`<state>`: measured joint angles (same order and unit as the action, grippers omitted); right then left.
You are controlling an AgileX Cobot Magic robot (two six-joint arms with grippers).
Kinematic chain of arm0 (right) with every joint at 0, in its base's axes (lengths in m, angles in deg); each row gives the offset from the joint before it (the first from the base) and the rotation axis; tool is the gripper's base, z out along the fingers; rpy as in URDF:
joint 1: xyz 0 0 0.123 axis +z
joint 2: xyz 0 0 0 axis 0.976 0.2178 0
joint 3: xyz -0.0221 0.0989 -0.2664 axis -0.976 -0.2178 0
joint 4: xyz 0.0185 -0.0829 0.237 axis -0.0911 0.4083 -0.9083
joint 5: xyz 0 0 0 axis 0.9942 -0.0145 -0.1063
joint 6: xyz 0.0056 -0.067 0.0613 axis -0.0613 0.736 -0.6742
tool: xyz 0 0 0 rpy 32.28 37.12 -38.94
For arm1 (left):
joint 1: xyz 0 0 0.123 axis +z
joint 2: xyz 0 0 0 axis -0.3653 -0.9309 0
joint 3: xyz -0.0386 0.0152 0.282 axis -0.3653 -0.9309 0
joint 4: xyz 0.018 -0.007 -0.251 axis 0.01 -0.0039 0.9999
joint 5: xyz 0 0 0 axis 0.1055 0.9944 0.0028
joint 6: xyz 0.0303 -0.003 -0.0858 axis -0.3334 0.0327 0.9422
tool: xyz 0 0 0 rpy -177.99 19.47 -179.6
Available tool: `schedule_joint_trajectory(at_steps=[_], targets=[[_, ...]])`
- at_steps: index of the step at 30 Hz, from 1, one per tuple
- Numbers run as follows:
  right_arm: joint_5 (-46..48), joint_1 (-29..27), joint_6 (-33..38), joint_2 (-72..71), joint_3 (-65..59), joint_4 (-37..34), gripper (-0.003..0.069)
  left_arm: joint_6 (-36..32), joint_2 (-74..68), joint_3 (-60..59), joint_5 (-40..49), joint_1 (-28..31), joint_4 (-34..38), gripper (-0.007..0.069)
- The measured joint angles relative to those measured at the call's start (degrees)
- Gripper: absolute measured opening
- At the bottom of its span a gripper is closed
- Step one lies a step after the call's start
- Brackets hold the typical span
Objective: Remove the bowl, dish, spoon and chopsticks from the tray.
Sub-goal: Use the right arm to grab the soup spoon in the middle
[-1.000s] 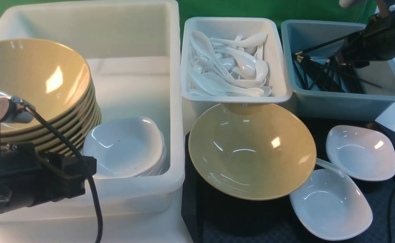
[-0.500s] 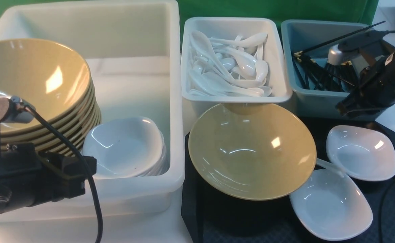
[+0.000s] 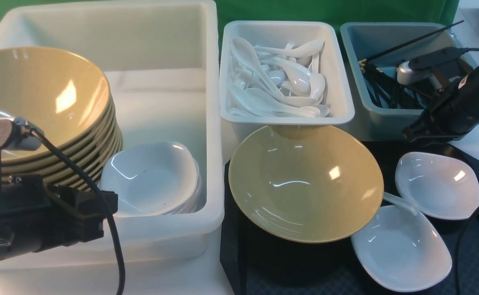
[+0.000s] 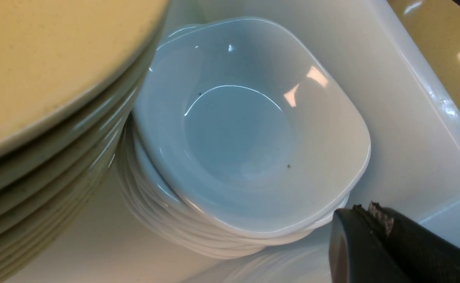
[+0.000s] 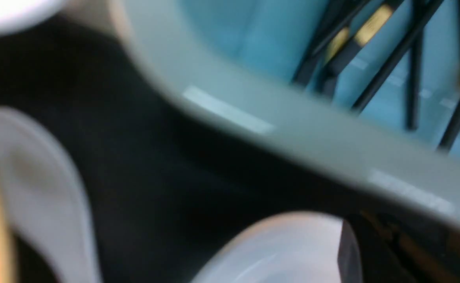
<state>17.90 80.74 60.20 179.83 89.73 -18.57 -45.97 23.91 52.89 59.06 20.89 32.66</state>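
Observation:
The mustard-yellow bowl sits on the black tray. Two white dishes lie to its right on the tray. A white spoon shows only its handle between the bowl and the nearer dish. Black chopsticks lie in the blue bin; one leans over its far rim. My right gripper is shut and empty, low over the tray's far edge by the bin's front wall, just beyond the far dish. My left gripper is shut and empty beside the stacked dishes.
A big white tub on the left holds a stack of yellow bowls and a stack of white dishes. A white bin with several spoons stands behind the bowl. My left arm hangs before the tub.
My right gripper has come out of the blue bin, shut, and dropped to the tray's far edge. The chopsticks stay in the bin. The left arm has not moved.

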Motion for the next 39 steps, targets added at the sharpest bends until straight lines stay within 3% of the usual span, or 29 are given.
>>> schedule_joint_trajectory(at_steps=[8,10,17,24,31,39], targets=[[4.49,1.94,1.20,-9.64,0.00,-0.03,0.0039,-0.20,0.00,0.00,-0.20,0.00,-0.07,-0.0001],[3.70,1.15,1.10,-11.67,0.00,2.84,0.0039,-0.20,0.00,0.00,-0.28,0.00,-0.07,-0.0001],[-1.28,-6.74,0.42,-8.36,0.00,5.87,0.0039,-0.20,0.00,0.00,-0.28,0.00,-0.07,-0.0001],[-7.44,-13.71,-5.38,-3.60,0.00,6.13,0.0041,-0.20,0.00,0.00,-0.28,0.00,-0.07,-0.0001],[-7.98,-12.31,-6.08,-1.48,0.00,0.97,0.0042,-0.56,0.00,0.00,-0.53,0.00,-0.07,-0.0001],[-10.13,-9.04,-5.19,-1.01,0.19,0.33,0.0045,-1.26,0.00,0.00,-0.87,0.00,-0.28,-0.0001]])
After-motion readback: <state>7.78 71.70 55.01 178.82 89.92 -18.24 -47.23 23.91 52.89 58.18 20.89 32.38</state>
